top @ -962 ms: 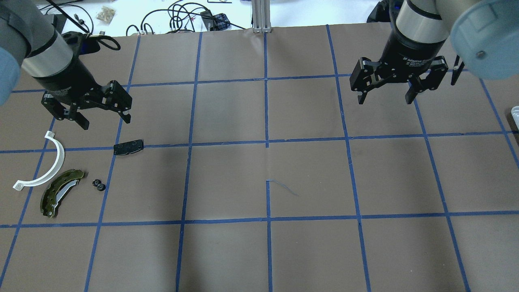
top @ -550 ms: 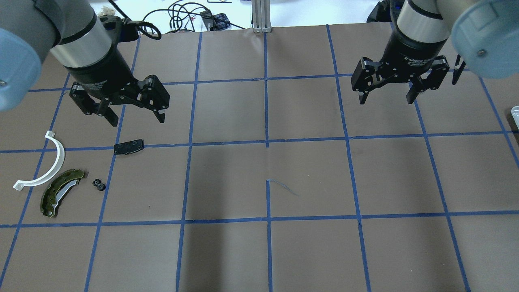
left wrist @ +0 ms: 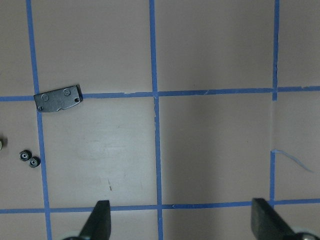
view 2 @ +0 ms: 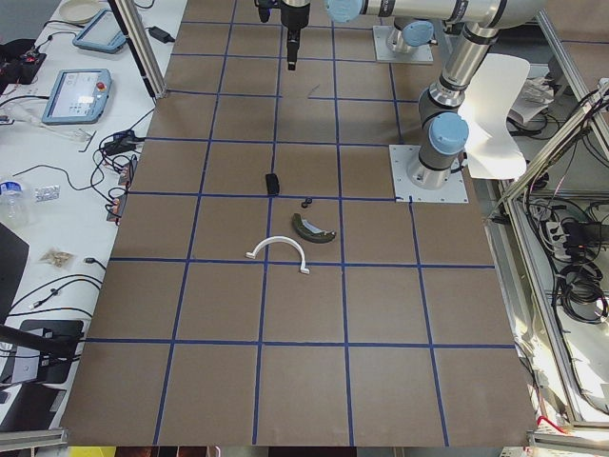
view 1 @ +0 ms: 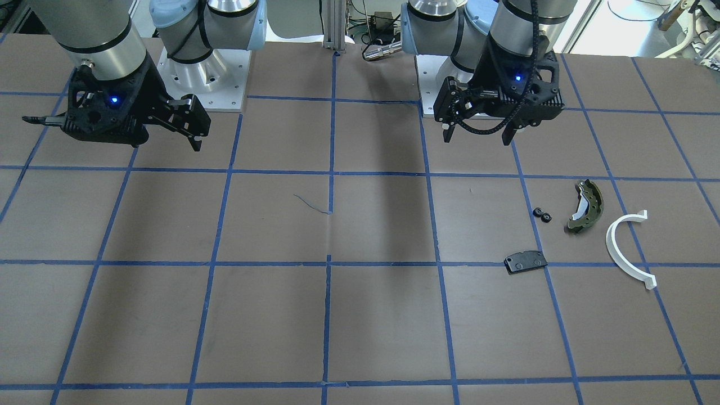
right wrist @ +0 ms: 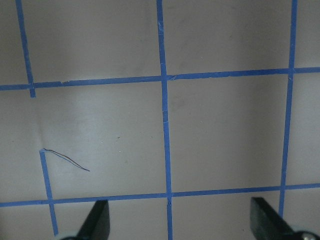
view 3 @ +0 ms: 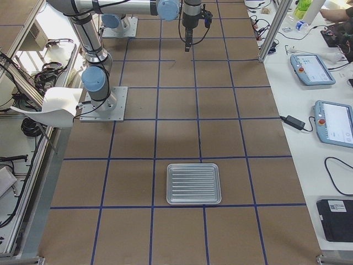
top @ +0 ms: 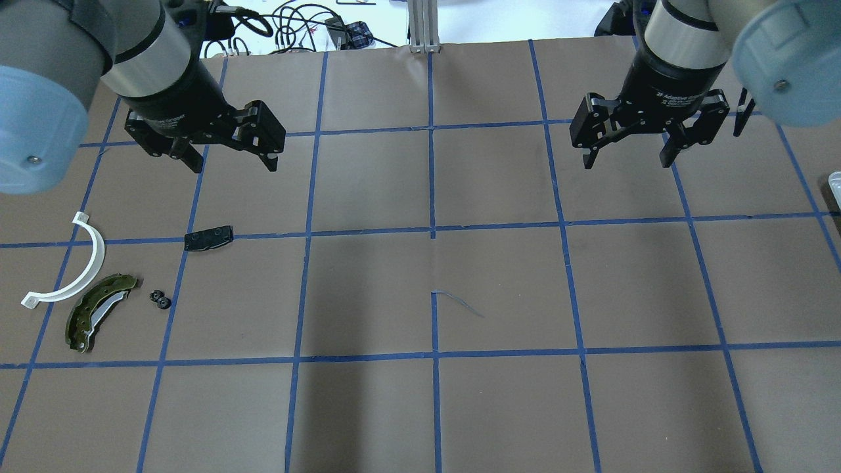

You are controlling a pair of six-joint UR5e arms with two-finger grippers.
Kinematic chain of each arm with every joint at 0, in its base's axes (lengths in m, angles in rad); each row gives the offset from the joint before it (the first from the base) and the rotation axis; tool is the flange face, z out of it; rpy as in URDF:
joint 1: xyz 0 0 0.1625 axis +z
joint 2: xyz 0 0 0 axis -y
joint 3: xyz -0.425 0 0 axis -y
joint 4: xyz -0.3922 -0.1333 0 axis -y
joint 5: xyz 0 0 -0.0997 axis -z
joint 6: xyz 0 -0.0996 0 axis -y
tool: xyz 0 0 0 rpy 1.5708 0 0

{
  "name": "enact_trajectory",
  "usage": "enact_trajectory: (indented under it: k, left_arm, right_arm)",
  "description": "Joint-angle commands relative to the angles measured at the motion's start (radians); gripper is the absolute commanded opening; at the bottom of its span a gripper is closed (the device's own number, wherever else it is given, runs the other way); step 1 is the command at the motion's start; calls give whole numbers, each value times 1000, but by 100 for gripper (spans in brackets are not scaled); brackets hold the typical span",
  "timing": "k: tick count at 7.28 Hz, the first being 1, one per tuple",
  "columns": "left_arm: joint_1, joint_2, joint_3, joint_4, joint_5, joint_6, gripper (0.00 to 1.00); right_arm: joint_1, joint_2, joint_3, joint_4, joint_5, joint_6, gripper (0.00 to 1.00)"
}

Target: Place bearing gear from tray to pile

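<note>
The bearing gear (top: 159,299), two small black toothed wheels side by side, lies on the table just right of the olive-green brake shoe (top: 98,310). The pile also holds the white half-ring (top: 72,269) and the flat black pad (top: 208,238). The gear also shows in the front view (view 1: 542,214) and the left wrist view (left wrist: 29,158). My left gripper (top: 234,161) is open and empty, above the table and beyond the pad. My right gripper (top: 625,161) is open and empty over the far right. The silver ribbed tray (view 3: 194,183) holds nothing.
Brown paper with a blue tape grid covers the table (top: 433,263). A loose thread (top: 460,303) lies near the centre. Cables and small items lie beyond the far edge (top: 295,29). The tray's edge (top: 836,180) shows at the overhead view's right border.
My left gripper has moved away from the pile, to the right and toward the table's far side, still open and empty. The right gripper and the parts have not moved.
</note>
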Motion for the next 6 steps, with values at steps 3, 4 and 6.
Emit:
enact_trajectory:
  k: [3, 4, 6]
  left_arm:
    - [4, 4, 3, -1, 0, 10, 100]
    - [7, 5, 4, -1, 2, 10, 100]
    - [7, 5, 4, -3, 2, 10, 100]
  right_arm:
    - [0, 1, 0, -3, -3, 1, 100]
    - [0, 0, 0, -5, 3, 1, 100]
    - [0, 0, 0, -5, -8, 0, 100]
